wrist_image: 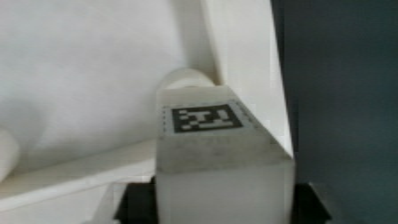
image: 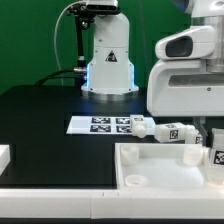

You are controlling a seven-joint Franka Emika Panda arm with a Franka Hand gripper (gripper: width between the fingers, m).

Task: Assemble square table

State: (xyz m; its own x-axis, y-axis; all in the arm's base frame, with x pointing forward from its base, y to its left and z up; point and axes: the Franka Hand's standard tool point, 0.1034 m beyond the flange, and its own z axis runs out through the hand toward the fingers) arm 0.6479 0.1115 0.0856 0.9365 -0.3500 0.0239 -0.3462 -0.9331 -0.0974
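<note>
The square table's white tray-like top (image: 160, 172) lies at the front of the black table, its raised rim toward the back. My gripper (image: 212, 138) hangs at the exterior view's right, over the top's near right corner. In the wrist view a chunky white leg (wrist_image: 205, 140) with a black-and-white tag stands between my dark fingers (wrist_image: 139, 200), which press both its sides. My gripper (wrist_image: 217, 198) is shut on this leg. The leg's tip points into the top's inner corner (wrist_image: 107, 80). Three more tagged legs (image: 162, 130) lie on the table just behind the top.
The marker board (image: 103, 124) lies flat behind the top, in front of the robot's white base (image: 108, 60). A white piece (image: 4, 156) shows at the exterior view's left edge. The white arm (image: 185, 75) fills the right side.
</note>
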